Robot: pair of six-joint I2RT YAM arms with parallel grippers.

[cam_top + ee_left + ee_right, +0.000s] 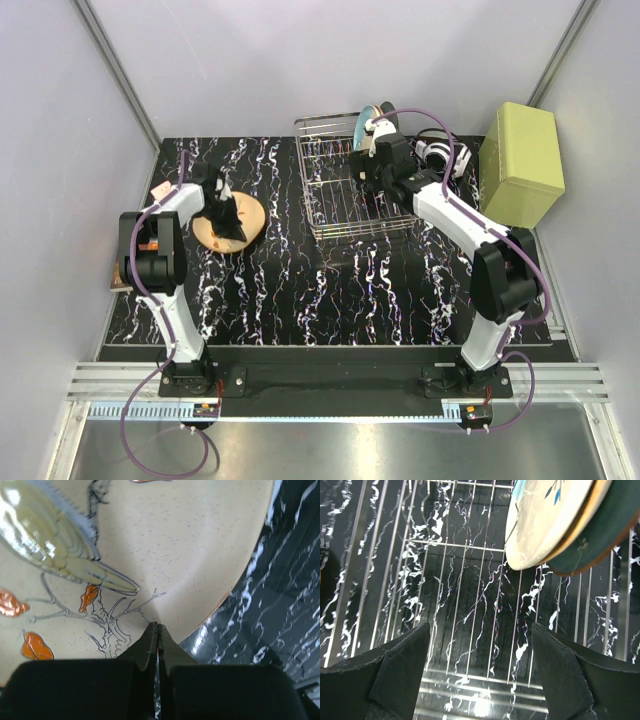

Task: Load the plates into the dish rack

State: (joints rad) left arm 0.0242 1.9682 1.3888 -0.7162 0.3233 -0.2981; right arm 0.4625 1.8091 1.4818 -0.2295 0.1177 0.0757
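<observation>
A tan plate (250,215) with a bird and twig motif lies flat on the black marbled table at the left. My left gripper (222,215) points down at it, jaws shut with nothing between them. In the left wrist view the left gripper (157,626) has its tips over the plate (190,545) just inside the near rim. The dish rack (340,222) stands at centre right, with plates (366,125) on edge at its back. My right gripper (375,160) hangs open above the rack wires (465,545). A cream plate (545,525) and a dark teal plate (605,535) lean beyond the right gripper (480,645).
A pale green box (520,160) stands at the right edge, beside the rack. A black-and-white object (437,150) lies to the right of the rack. Small items (160,190) sit at the table's left edge. Grey walls enclose the table on three sides.
</observation>
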